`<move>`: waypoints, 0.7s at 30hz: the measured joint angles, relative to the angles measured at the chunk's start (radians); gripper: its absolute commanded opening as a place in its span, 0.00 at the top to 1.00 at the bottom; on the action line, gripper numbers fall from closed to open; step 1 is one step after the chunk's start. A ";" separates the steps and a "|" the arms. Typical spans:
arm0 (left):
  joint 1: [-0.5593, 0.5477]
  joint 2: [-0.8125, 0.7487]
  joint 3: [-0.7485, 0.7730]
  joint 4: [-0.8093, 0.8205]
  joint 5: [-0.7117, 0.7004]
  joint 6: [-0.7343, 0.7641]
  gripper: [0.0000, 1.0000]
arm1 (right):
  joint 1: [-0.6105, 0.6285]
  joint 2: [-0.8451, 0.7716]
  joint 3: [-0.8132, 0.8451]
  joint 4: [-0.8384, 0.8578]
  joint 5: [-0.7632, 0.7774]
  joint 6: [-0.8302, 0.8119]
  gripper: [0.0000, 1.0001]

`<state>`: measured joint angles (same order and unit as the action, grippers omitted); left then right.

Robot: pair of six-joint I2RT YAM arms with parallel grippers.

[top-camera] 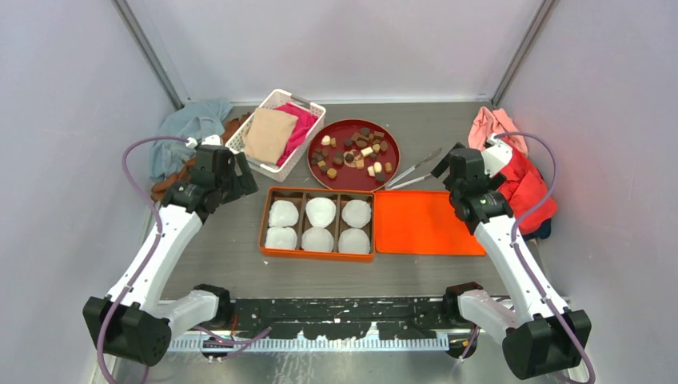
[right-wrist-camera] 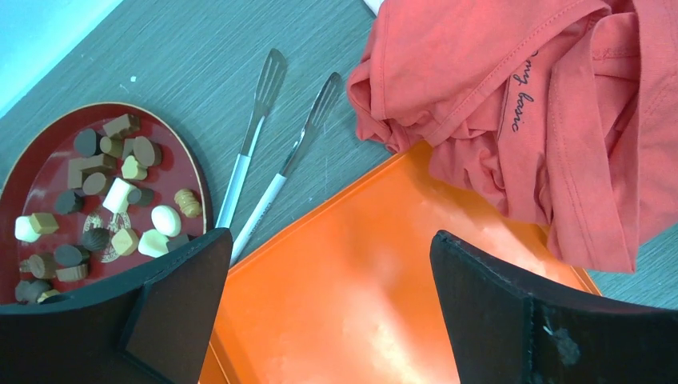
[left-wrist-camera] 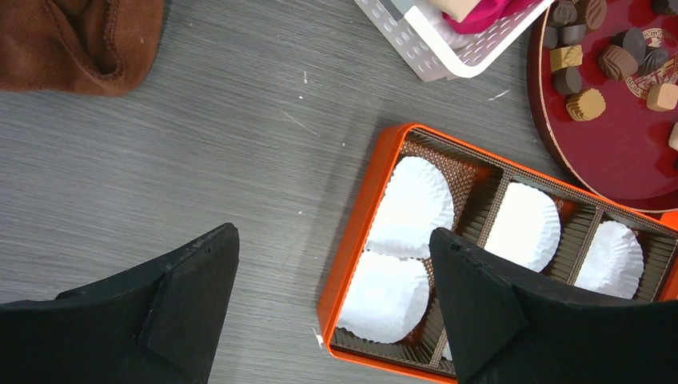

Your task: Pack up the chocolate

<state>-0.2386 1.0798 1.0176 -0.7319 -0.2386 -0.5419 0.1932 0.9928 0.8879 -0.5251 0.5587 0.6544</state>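
Note:
Many small chocolates (top-camera: 354, 152), dark brown, tan and cream, lie on a round dark red plate (top-camera: 340, 130); they also show in the right wrist view (right-wrist-camera: 120, 194) and the left wrist view (left-wrist-camera: 586, 104). An orange box (top-camera: 264, 220) holds several white paper cups (top-camera: 321, 211), all empty. My left gripper (top-camera: 240, 178) is open and empty, left of the box, above its left edge (left-wrist-camera: 364, 216). My right gripper (top-camera: 448, 176) is open and empty above the orange lid (top-camera: 424, 224), which also shows in the right wrist view (right-wrist-camera: 352, 296).
Metal tongs (top-camera: 416, 170) lie between plate and lid, also in the right wrist view (right-wrist-camera: 268, 160). A white basket (top-camera: 313, 108) with cloths stands at the back left. Blue and brown cloths (top-camera: 188, 124) lie far left; red and pink clothes (top-camera: 524, 176) lie at the right.

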 measured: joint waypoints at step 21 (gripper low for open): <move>-0.208 -0.033 -0.019 0.032 0.009 0.117 0.12 | 0.003 0.157 0.024 0.020 -0.084 -0.002 0.00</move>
<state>-0.4465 1.0466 0.9985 -0.7002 -0.2295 -0.4248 0.1963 1.1496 0.9119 -0.5053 0.4751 0.6525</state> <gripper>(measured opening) 0.875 0.996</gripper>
